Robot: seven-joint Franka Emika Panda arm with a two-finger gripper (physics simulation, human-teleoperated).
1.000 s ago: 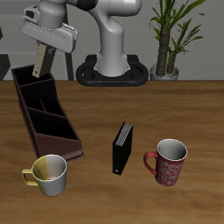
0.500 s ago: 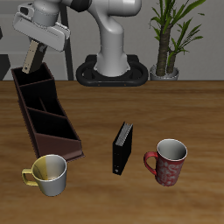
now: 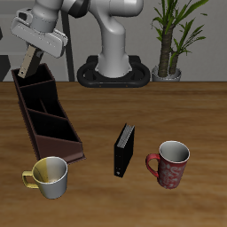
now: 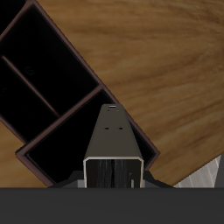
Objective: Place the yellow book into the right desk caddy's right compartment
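My gripper (image 3: 34, 55) is shut on the yellow book (image 3: 28, 62) and holds it tilted in the air, above the far end of the right desk caddy (image 3: 46, 115), a long dark brown box with three sections. In the wrist view the book (image 4: 112, 144) hangs over the caddy's end compartment (image 4: 83, 131), its lower tip near the caddy's outer wall. The book does not touch the caddy.
A thick black book (image 3: 125, 149) stands on edge mid-table. A yellow and white mug (image 3: 49, 176) sits by the caddy's near end and a red mug (image 3: 171, 163) nearer the front edge. The robot base (image 3: 115, 69) and a potted plant (image 3: 170, 40) stand at the back.
The gripper with the yellow book has moved farther out, toward the caddy's far end and slightly down. Nothing else moved.
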